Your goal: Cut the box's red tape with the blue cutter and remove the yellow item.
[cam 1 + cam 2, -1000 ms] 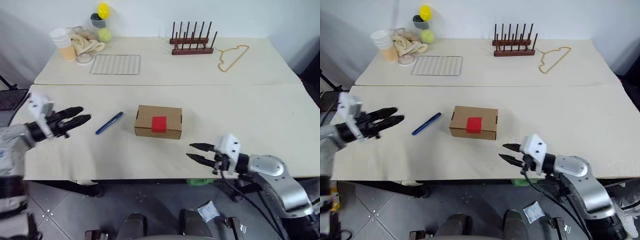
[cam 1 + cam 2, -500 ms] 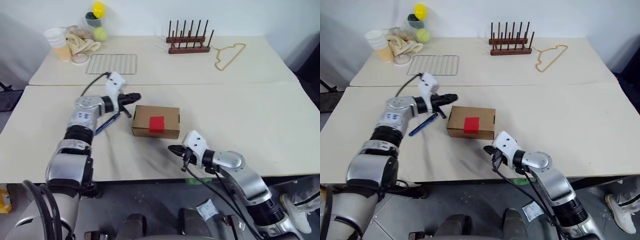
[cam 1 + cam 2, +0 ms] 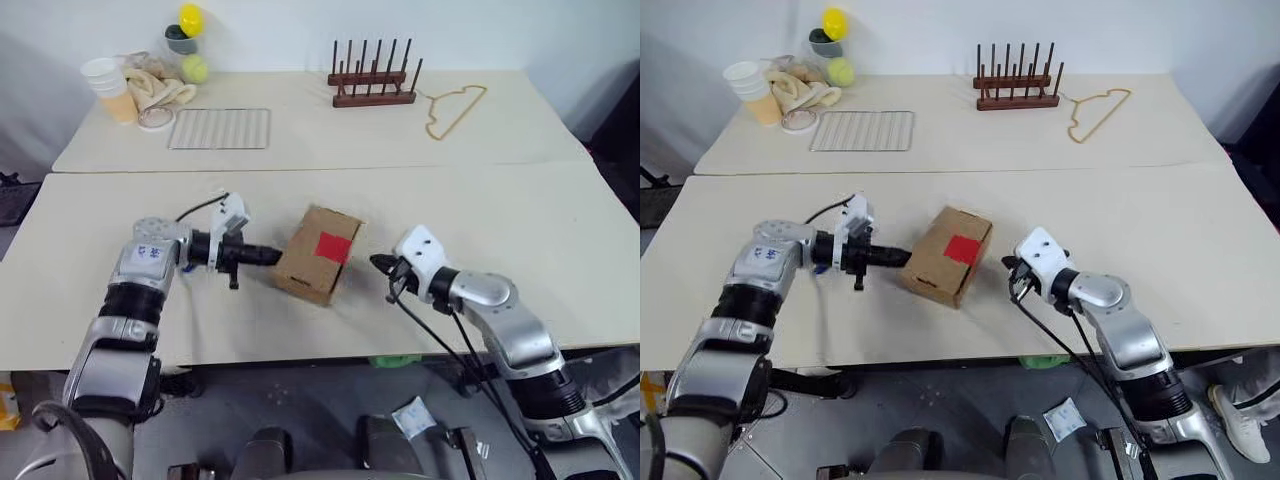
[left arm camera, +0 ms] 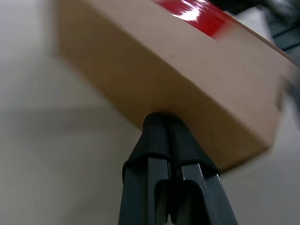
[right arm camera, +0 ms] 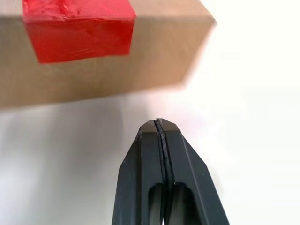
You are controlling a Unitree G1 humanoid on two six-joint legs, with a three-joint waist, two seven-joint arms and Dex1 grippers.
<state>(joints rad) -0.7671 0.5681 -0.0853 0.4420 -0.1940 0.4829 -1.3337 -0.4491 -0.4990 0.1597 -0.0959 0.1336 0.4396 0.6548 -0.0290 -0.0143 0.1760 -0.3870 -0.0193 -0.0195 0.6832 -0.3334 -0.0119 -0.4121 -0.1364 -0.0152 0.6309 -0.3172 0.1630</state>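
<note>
The brown cardboard box [image 3: 318, 258] lies skewed on the near table, with the red tape [image 3: 333, 246] on its upper face. My left gripper [image 3: 270, 257] is shut. In the left wrist view its tips [image 4: 161, 117] press against the box's side wall [image 4: 187, 79]. My right gripper [image 3: 381, 265] is also shut and holds nothing. It hovers just right of the box, and in the right wrist view a strip of table lies between its tips [image 5: 158, 123] and the box [image 5: 93, 70]. The blue cutter is mostly hidden and the yellow item is in view.
On the far table stand a wooden peg rack [image 3: 370, 85], a yellow hanger [image 3: 455, 105], a wire grid [image 3: 218, 128], stacked cups [image 3: 105, 82], a cloth [image 3: 155, 85], and a yellow egg [image 3: 190, 18] above a tennis ball [image 3: 195, 68]. A seam [image 3: 450, 163] joins the two tables.
The box has swung askew. My left gripper came down and across to the box's left side, and my right gripper advanced to its right end. Both were open a second ago and are now shut.
</note>
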